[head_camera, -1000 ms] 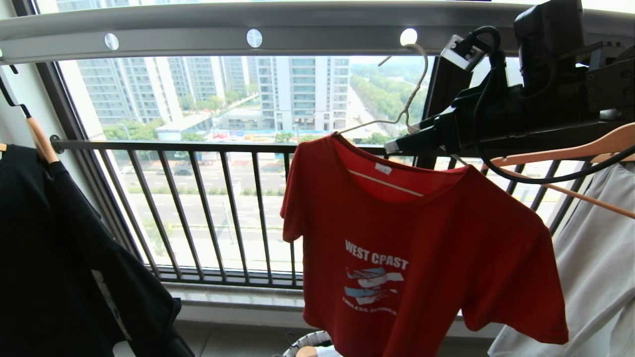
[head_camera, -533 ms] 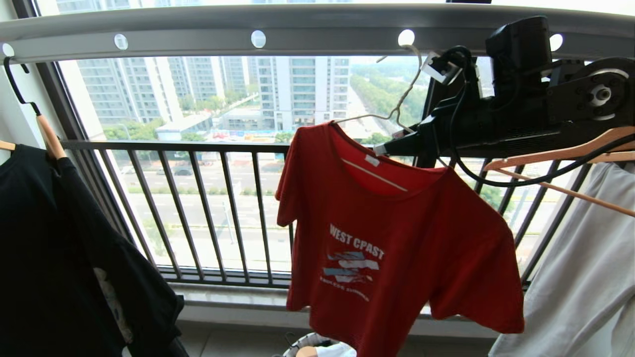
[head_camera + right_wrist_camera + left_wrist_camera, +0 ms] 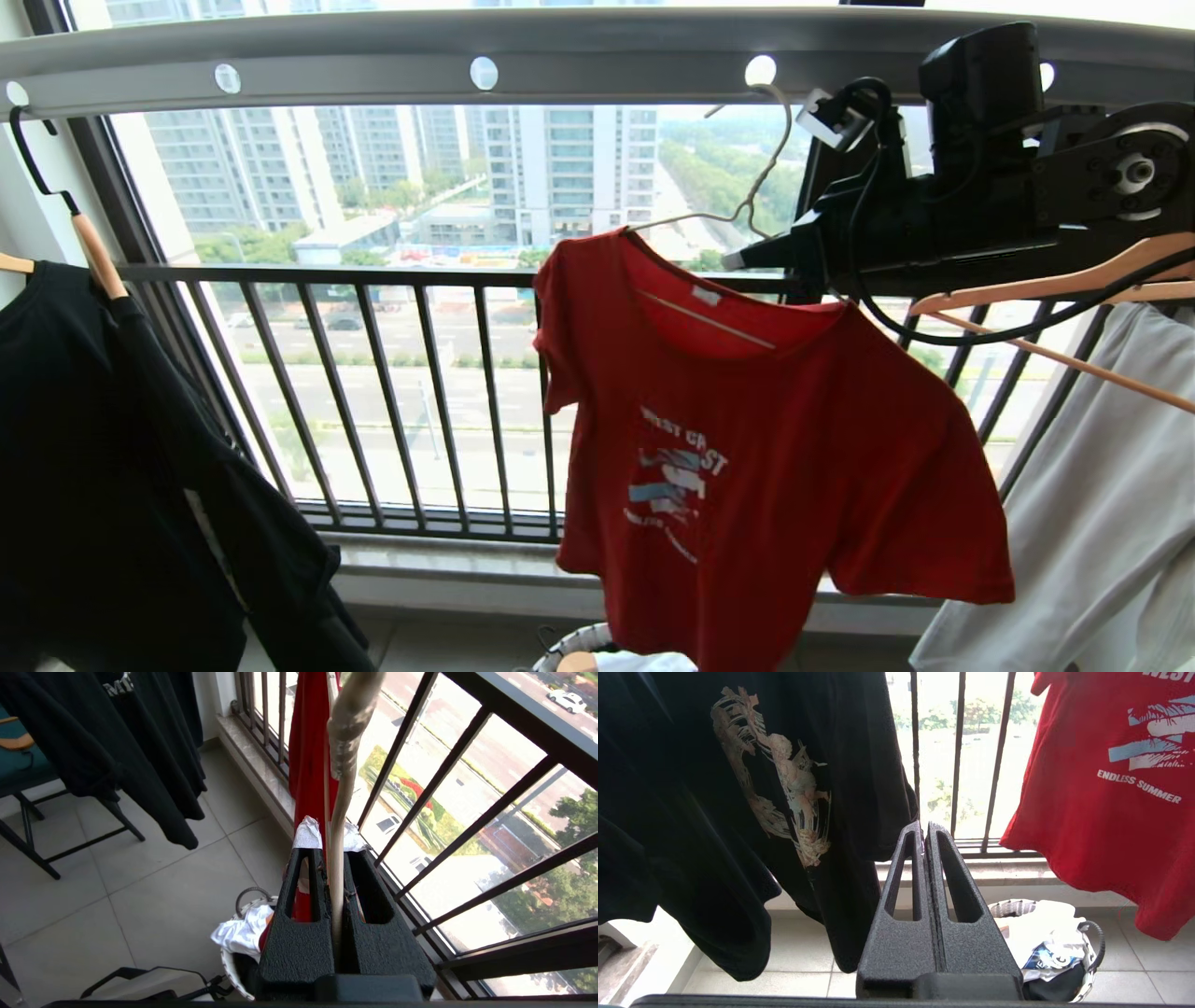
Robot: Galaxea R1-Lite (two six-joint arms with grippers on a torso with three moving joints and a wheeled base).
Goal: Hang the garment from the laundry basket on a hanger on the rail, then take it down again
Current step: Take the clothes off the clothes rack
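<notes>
The red T-shirt [image 3: 747, 448] hangs on the cream hanger [image 3: 747, 201], hooked in a hole of the grey rail [image 3: 560, 56], above the basket [image 3: 1087, 952], while the right pincer [image 3: 334, 858] is clamped on the hanger's wire and the left pincer [image 3: 924, 830] rests closed and empty.
</notes>
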